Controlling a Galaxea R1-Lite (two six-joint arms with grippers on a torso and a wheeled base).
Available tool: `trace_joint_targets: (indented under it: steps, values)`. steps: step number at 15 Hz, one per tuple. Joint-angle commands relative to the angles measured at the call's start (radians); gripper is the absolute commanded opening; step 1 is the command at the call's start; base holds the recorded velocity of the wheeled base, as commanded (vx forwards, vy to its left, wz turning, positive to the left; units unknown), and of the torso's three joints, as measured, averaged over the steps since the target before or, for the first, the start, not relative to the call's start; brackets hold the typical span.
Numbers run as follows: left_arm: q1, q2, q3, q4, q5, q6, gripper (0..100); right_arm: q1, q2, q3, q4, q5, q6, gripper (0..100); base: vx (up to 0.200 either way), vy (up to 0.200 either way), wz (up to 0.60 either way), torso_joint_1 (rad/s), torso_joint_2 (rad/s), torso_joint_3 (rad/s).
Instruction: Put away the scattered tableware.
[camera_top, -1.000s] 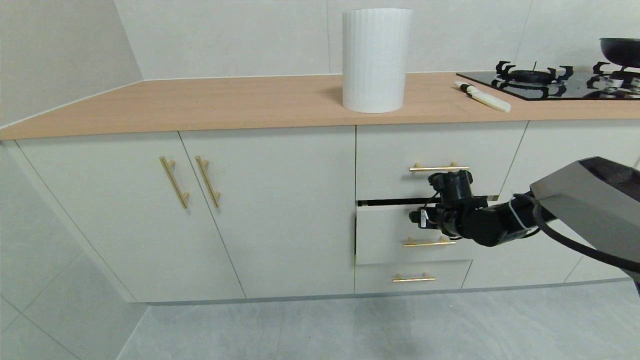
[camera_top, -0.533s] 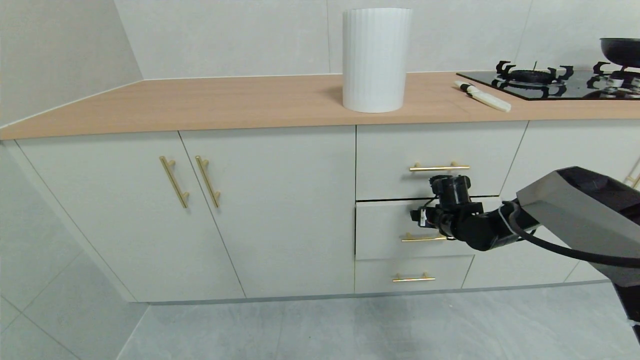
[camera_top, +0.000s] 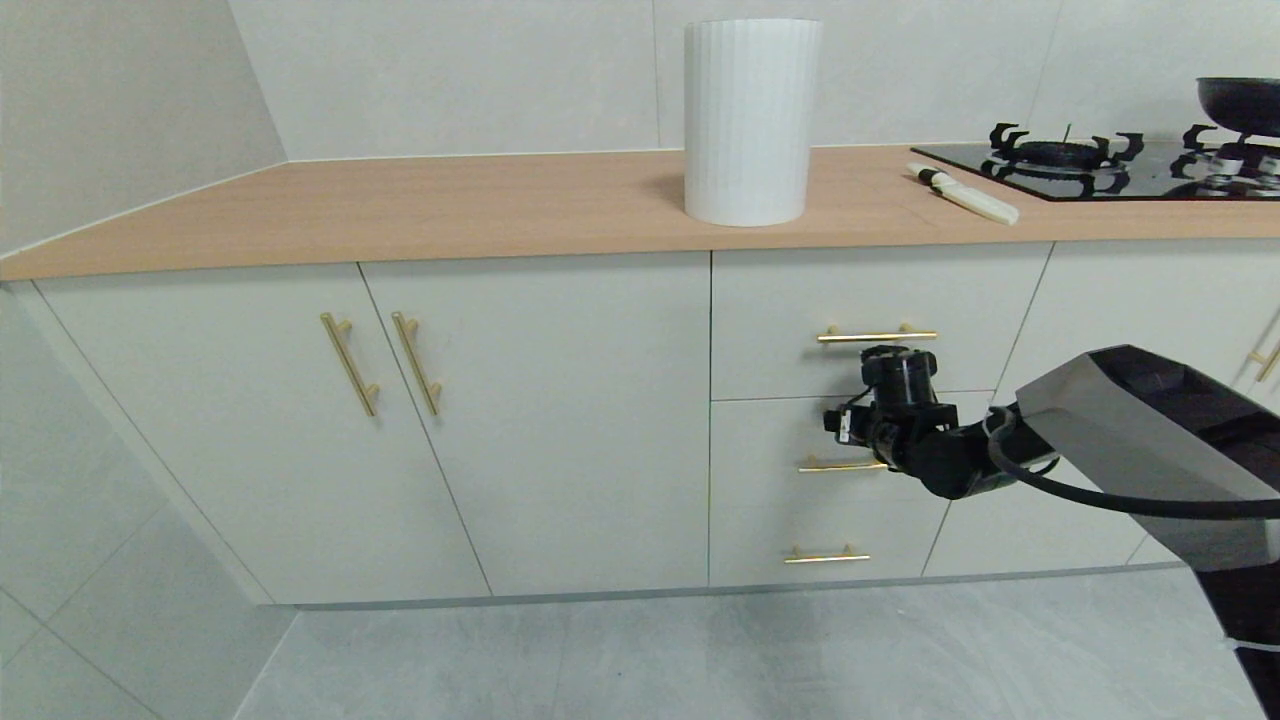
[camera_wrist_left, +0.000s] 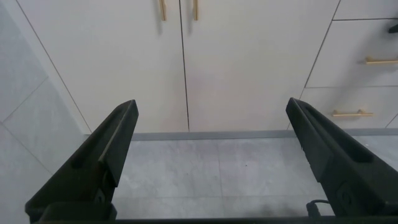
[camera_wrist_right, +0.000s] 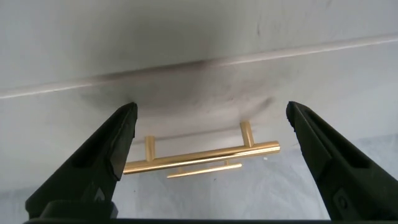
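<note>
A kitchen run of smooth, pale grey cabinets sits under a warm wood-grain countertop (camera_top: 450, 205). The knife (camera_top: 963, 192), slim with a cream blade and a dark band, lies flat on the countertop between a tall white ribbed cylinder (camera_top: 746, 120) and a glossy black glass hob (camera_top: 1100, 165). The hob carries two black pan supports, and a dark pan (camera_top: 1240, 100) sits on the one at the far right. Below the cylinder is a stack of three drawers, all shut, each with one thin horizontal brass bar. The right gripper (camera_top: 868, 432) is up against the middle drawer (camera_top: 770, 450), just above its brass handle (camera_top: 840, 465). Its black, wedge-shaped fingers (camera_wrist_right: 118, 149) are spread wide and grasp nothing, and the handle shows in the gap between them. To the left are two flat cabinet doors (camera_top: 540, 420) with two upright brass bars side by side. The left gripper (camera_wrist_left: 210, 109) hangs low over the grey floor tiles (camera_wrist_left: 205, 174), facing those doors, with its fingers likewise parted and empty.
</note>
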Motion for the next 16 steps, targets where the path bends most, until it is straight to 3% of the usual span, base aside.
trace_joint_targets:
  steps: [1, 6, 10, 13, 16]
  values:
    - [0.0, 0.0, 0.0, 0.0, 0.001, 0.0, 100, -0.004, 0.01, -0.01, -0.014, -0.009, 0.002, 100, 0.0, 0.0, 0.0, 0.0, 0.0, 0.0]
    - [0.0, 0.0, 0.0, 0.0, 0.001, 0.0, 100, -0.002, -0.074, 0.081, 0.0, 0.0, 0.007, 100, 0.0, 0.0, 0.0, 0.0, 0.0, 0.0]
    - [0.0, 0.0, 0.0, 0.0, -0.001, 0.0, 100, 0.01, -0.41, 0.443, -0.002, 0.124, -0.002, 100, 0.0, 0.0, 0.0, 0.0, 0.0, 0.0]
    - [0.0, 0.0, 0.0, 0.0, 0.001, 0.0, 100, 0.021, -0.609, 0.614, -0.011, 0.118, -0.002, 100, 0.0, 0.0, 0.0, 0.0, 0.0, 0.0]
    - [0.0, 0.0, 0.0, 0.0, 0.001, 0.0, 100, 0.036, -0.952, 0.802, -0.011, 0.069, -0.004, 100, 0.0, 0.0, 0.0, 0.0, 0.0, 0.0]
